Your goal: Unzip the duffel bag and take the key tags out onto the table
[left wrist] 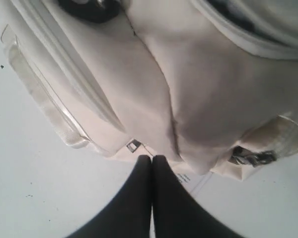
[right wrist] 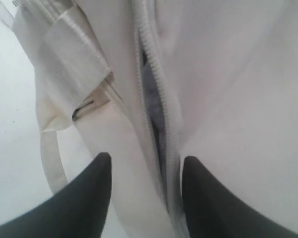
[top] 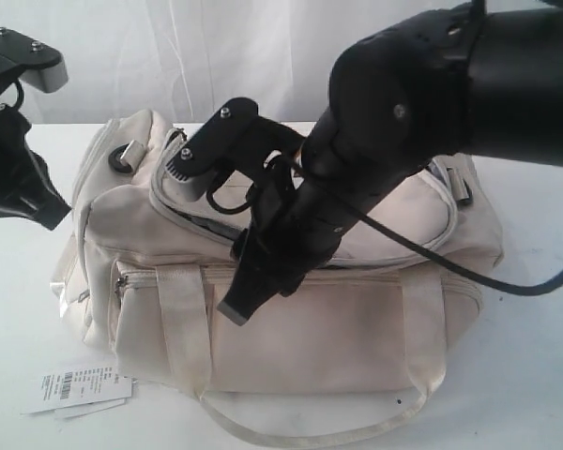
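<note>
Exterior view: the duffel bag (top: 291, 328) lies across the middle of the table (top: 535, 375), one webbing handle trailing toward the near edge and a white paper label (top: 75, 386) by the near-left corner of the bag. The right arm (top: 357, 169) reaches over the bag's top; the left arm (top: 14, 178) hangs off the bag's left end.

Left wrist view: the left gripper (left wrist: 151, 158) is pressed together, holding nothing, just above the bag's end panel.

Right wrist view: the right gripper (right wrist: 145, 171) is spread, its fingers straddling the zipper (right wrist: 165, 114), which gapes a little and shows dark lining – no key tags in sight.

The step in hand looks like the unzipping, part done. Next the right fingers need to find the slider – not visible here – or widen the gap, probably with the left steadying the fabric.
</note>
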{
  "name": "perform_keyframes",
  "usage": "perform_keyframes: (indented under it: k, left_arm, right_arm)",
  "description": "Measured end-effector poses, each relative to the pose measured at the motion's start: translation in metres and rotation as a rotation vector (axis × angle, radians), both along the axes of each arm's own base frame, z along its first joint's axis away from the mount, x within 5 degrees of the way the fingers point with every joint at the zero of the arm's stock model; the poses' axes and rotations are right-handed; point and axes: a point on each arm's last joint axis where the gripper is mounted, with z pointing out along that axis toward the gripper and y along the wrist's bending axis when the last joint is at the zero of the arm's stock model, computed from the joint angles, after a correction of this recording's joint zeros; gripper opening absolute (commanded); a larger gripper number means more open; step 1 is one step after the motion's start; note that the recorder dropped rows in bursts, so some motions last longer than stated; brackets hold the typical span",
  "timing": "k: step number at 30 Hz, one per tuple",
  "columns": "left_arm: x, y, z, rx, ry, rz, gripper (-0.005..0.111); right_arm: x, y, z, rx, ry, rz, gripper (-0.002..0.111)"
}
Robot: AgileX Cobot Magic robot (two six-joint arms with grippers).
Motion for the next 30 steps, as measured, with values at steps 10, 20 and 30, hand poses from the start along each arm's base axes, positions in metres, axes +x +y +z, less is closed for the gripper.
perform_keyframes:
  k: [10, 20, 30]
  left_arm:
    - [-0.022, 0.004, -0.011, -0.075, -0.033, 0.025, 0.0]
    - [-0.024, 0.0, -0.011, -0.125, -0.015, 0.03, 0.0]
    - [-0.024, 0.0, -0.011, -0.126, -0.014, 0.03, 0.0]
  right_arm:
    - [-0.013, -0.023, 0.042, 0.084, -0.097, 0.006, 0.044]
    - [-0.011, -0.038, 0.031, -0.141, -0.181, 0.12, 0.044]
    - [-0.008, -0.043, 0.013, -0.214, -0.246, 0.169, 0.041]
